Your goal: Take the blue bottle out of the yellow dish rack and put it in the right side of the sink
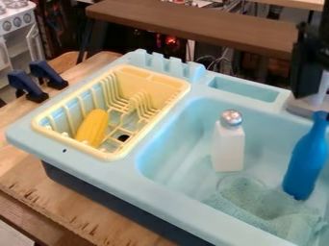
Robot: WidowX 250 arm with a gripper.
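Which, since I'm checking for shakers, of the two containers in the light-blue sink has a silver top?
The white, squarish shaker; the slim blue plastic bottle is blue to its tip.

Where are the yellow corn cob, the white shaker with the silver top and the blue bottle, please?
Yellow corn cob (94, 128): camera view, middle of the cob.
White shaker (229, 149): camera view, middle of its white body.
Blue bottle (304, 166): camera view, its wide body, below the neck.

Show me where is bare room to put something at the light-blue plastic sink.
Bare: the wooden tabletop along the sink's front edge, and the basin floor between its left wall and the white bottle with silver cap. Crowded: the basin's right side, with blue bottle and pale green cloth.
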